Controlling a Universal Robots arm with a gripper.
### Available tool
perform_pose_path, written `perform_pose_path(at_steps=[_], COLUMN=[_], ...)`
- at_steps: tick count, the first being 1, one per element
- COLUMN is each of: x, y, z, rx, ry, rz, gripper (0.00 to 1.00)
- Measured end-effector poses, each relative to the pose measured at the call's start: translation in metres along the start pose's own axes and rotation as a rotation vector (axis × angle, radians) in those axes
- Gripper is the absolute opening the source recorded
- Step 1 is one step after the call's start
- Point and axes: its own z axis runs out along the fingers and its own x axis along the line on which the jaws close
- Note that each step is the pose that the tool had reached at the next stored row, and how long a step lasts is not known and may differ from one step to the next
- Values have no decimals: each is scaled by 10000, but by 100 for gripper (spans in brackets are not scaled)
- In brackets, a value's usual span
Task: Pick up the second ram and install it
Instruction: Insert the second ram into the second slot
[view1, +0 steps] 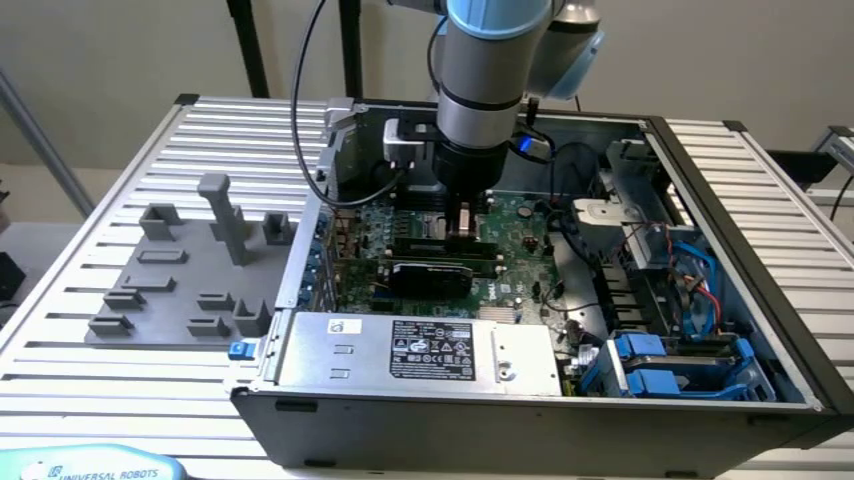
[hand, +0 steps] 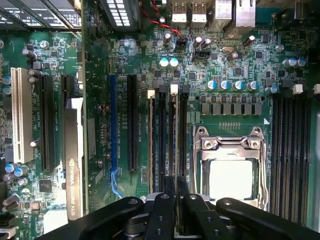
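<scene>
We see the gripper (view1: 462, 222) low inside the open computer case (view1: 747, 200), right above the motherboard (hand: 235, 65). In the wrist view its two fingers (hand: 165, 200) are pressed nearly together and they pinch a thin board between them, which we take to be the second ram (hand: 175, 145). The stick runs away from the fingers, edge-on, along one of the memory slots (hand: 161, 140) just beside the CPU socket (hand: 230, 172). It seems to sit in the slot or just over it; we cannot tell if it is pushed fully down. In the exterior view the grey fixture blocks (view1: 187, 270) lie on the table at that view's left, right beside the case.

What can go wrong from here, in our judgement:

- If the stick is a little tilted or shifted to the neighbour slot, pressing down may bend it or damage the slot contacts.
- If the white latch (hand: 174, 89) at the far end of the slot is not open, the stick may stop halfway.
- If the pinch is weak, the stick may slip between the fingers under pressure.
- The graphics card (hand: 74, 160) and the cables (view1: 574, 215) are near, so a sideways move could touch them.
</scene>
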Motion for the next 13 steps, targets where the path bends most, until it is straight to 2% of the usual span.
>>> perform_pose_path(at_steps=[6,10,13], x=[0,1,1], y=[1,12,14], z=[7,10,16], rx=[33,52,100], ry=[5,28,41], rz=[-1,-1,-4], gripper=[13,13,13])
